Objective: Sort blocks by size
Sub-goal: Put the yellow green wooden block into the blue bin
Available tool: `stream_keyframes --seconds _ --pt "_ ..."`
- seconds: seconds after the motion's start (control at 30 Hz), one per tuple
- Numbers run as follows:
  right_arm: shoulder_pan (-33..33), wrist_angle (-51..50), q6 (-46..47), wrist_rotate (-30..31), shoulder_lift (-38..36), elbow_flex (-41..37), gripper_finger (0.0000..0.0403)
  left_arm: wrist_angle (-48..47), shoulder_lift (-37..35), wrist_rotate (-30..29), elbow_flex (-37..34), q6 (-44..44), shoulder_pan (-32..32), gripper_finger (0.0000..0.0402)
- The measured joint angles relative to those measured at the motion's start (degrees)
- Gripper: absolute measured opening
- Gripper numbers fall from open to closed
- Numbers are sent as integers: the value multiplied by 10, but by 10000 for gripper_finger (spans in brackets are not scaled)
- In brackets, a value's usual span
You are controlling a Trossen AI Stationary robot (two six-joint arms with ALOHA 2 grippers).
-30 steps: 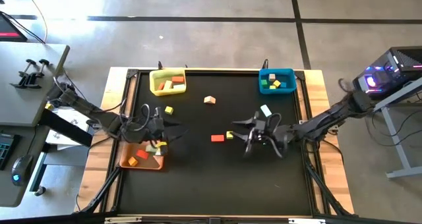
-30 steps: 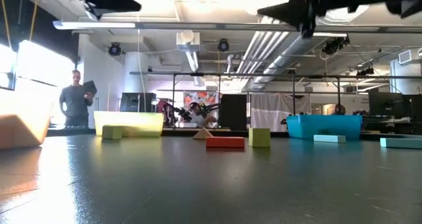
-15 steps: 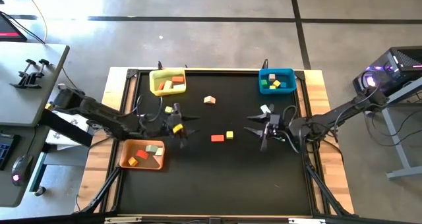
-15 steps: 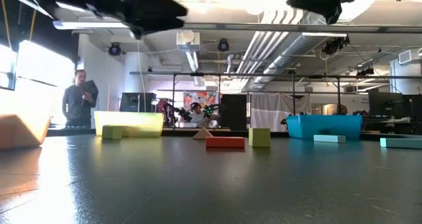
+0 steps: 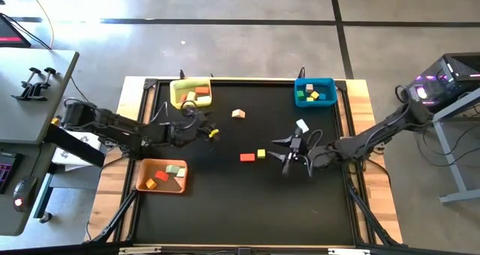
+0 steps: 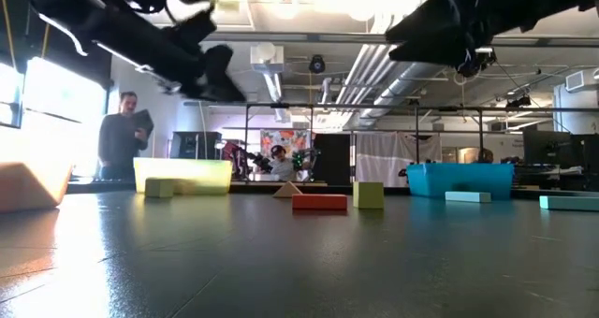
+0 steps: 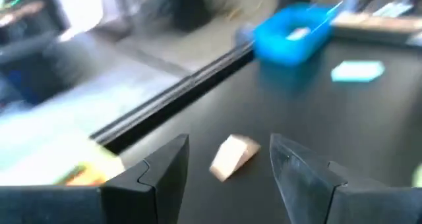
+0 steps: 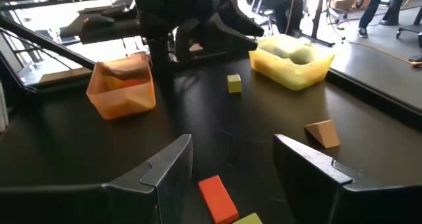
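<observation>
Left end effector [image 5: 204, 131] hovers at about 10 o'clock on the bench [image 5: 225, 202], fingers spread and empty, aimed past the small yellow cube [image 5: 214, 133] toward the tan wedge [image 7: 233, 156] framed between them, probably its next pick. Right end effector [image 5: 289, 151] hangs at about 3 o'clock, also open and empty, facing the red bar [image 8: 215, 196] and yellow block [image 5: 261, 154] at centre (mint block [image 5: 301, 125] just behind it). Sorted blocks sit in the yellow bin [image 5: 177, 100], blue bin [image 5: 328, 100] and orange bin [image 5: 141, 181], presumably one per size.
</observation>
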Motion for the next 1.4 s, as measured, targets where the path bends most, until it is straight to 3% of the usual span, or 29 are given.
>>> stream_keyframes --seconds 0.07,0.27,0.37,0.47,0.67,1.0,1.17,1.4 --pt "0 11 2 1 15 0 206 -113 -22 -22 12 -59 -3 197" --pt "0 40 -1 6 32 0 206 -398 -69 -17 19 -265 -3 197" --pt "0 42 -2 6 32 0 206 -510 -72 -9 19 -361 -3 197" --pt "0 45 -4 6 32 0 206 -563 -69 -6 18 -438 -3 197" --pt "0 50 -4 5 32 0 206 -549 -68 23 -6 -468 5 220" --pt "0 52 -6 5 32 0 206 -511 -53 52 -21 -457 69 312" --pt "0 52 -5 5 32 0 206 -445 -17 106 -21 -406 100 311" --pt "0 52 -3 5 32 0 206 -387 45 144 -21 -387 124 277"
